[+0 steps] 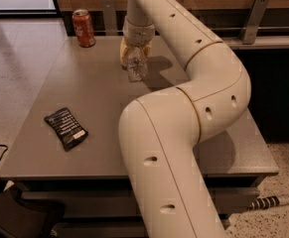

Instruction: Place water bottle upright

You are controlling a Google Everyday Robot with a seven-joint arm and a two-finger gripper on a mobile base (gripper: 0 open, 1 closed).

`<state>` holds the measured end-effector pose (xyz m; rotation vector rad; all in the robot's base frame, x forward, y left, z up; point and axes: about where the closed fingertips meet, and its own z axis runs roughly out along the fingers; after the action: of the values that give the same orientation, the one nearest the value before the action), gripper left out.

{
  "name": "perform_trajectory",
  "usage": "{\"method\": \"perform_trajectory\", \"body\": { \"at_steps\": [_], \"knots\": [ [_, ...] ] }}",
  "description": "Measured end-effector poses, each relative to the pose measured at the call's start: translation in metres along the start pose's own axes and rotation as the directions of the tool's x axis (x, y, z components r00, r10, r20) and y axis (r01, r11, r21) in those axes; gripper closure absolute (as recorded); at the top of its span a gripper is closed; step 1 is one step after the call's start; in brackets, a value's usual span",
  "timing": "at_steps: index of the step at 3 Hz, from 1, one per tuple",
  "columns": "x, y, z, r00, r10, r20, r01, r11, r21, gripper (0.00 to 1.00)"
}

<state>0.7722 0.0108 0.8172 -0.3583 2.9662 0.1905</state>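
Note:
The water bottle (136, 67) is a small clear ribbed plastic bottle. It lies on its side at the far middle of the grey table (99, 113), its far end hidden between the gripper's yellow fingers (125, 53). My gripper (135, 53) comes straight down from above and is shut on the bottle's far end. The bottle is at or just above the tabletop; I cannot tell which. The large cream arm (183, 108) sweeps across the right and front of the view.
A red-orange soda can (83, 28) stands upright at the table's far left corner. A flat black packet (66, 128) lies near the front left. A wooden wall with metal brackets (253, 19) runs behind the table. Speckled floor lies to the left.

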Motion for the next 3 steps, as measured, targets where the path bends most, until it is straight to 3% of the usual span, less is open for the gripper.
{"method": "perform_trajectory", "body": {
  "at_steps": [2,3],
  "knots": [
    [-0.005,-0.001,-0.006,1.0,-0.013,0.024,0.012,0.9997,0.021,1.0],
    [0.003,-0.015,-0.024,1.0,0.01,0.03,-0.012,0.9976,0.069,1.0]
  ]
}}
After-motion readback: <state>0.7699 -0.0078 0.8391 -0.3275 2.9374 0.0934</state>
